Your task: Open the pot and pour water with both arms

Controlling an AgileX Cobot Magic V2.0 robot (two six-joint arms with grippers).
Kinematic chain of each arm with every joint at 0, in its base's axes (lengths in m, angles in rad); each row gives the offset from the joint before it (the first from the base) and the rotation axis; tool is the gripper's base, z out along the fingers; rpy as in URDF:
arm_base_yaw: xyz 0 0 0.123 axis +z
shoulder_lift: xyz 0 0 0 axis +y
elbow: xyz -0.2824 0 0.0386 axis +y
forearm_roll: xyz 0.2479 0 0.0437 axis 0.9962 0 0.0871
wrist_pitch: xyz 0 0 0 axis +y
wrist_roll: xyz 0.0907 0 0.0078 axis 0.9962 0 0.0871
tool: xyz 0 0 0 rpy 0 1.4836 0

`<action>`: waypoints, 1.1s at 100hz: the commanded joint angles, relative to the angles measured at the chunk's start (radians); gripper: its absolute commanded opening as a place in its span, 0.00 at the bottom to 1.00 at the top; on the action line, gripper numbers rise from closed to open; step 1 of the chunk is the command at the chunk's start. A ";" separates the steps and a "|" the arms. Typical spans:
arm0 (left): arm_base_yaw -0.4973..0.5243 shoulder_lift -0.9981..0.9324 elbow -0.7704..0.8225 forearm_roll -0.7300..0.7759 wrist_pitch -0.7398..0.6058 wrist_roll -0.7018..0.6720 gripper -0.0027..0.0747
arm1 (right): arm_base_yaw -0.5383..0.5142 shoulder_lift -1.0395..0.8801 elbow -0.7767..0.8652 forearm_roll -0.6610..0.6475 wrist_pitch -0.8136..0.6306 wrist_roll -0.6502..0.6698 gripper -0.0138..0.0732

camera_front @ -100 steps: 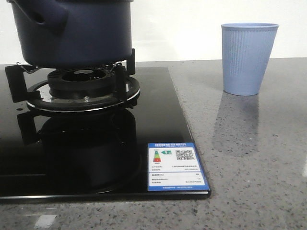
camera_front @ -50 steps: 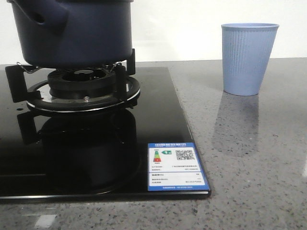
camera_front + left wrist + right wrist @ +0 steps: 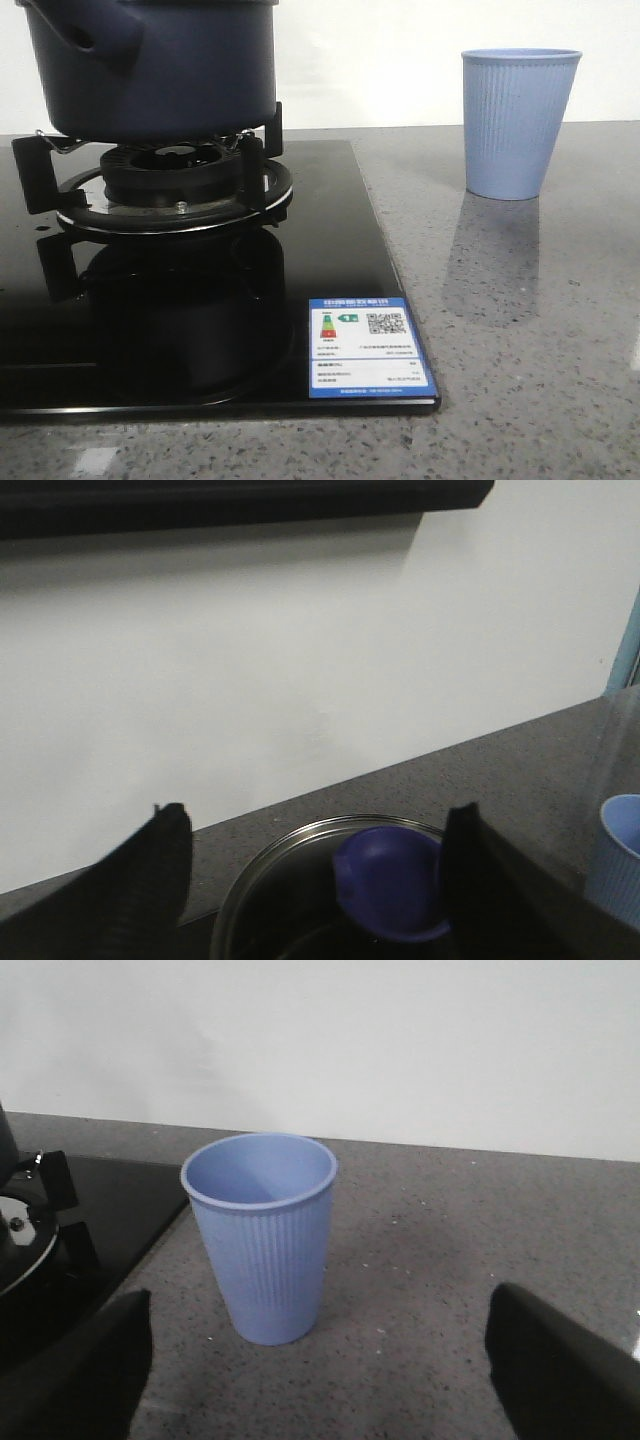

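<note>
1. The pot [image 3: 150, 65] sits on the burner [image 3: 172, 185] of a black glass hob [image 3: 330, 250], at the left of the front view; its stubby handle [image 3: 85, 35] points toward the camera and left.
2. In the left wrist view the pot [image 3: 250, 900] is seen from above, with a metal rim and a round blue knob [image 3: 390, 880] over its opening. The picture does not make plain whether the knob belongs to a glass lid.
3. The left gripper [image 3: 315, 880] is spread wide, its two dark fingers [image 3: 150, 880] standing either side of the knob. One finger is just beside the knob; whether it touches cannot be told. It has hold of nothing.
4. The right gripper [image 3: 320, 1370] is also spread wide and empty, its fingers [image 3: 80, 1370] well apart at either side of the view.
5. A light blue ribbed cup [image 3: 262, 1235] stands upright on the grey speckled bench [image 3: 450, 1260], right of the hob and between the right gripper's fingers but beyond them, not touched.
6. In the front view the cup [image 3: 517, 122] is well apart from the pot.
7. A blue-edged label [image 3: 368, 347] with a QR code lies on the hob's near right corner.
8. Neither arm shows in the front view.
</note>
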 commanded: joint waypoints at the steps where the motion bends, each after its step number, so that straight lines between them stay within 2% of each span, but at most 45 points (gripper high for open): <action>1: 0.044 -0.090 0.021 -0.021 -0.021 0.002 0.43 | -0.004 -0.005 -0.028 0.006 -0.090 0.004 0.69; 11: 0.092 -0.184 0.111 -0.021 -0.045 0.002 0.20 | -0.004 -0.021 -0.028 0.006 -0.102 0.004 0.45; 18: 0.116 -0.256 0.180 -0.021 -0.063 0.002 0.05 | -0.004 -0.040 -0.028 0.006 -0.097 0.004 0.22; 24: 0.131 -0.321 0.244 -0.021 -0.080 0.002 0.01 | -0.004 -0.061 -0.028 0.006 -0.082 0.004 0.07; 46: 0.138 -0.525 0.471 -0.026 -0.166 0.002 0.01 | -0.004 -0.176 0.002 0.008 0.076 0.039 0.08; 75: 0.138 -0.816 0.743 -0.108 -0.222 0.002 0.01 | -0.004 -0.385 0.106 0.008 0.240 0.039 0.08; 91: 0.138 -0.918 0.801 -0.120 -0.230 0.002 0.01 | -0.004 -0.420 0.133 0.008 0.271 0.039 0.08; 110: 0.138 -0.927 0.801 -0.159 -0.218 0.002 0.01 | -0.004 -0.420 0.133 0.008 0.251 0.039 0.08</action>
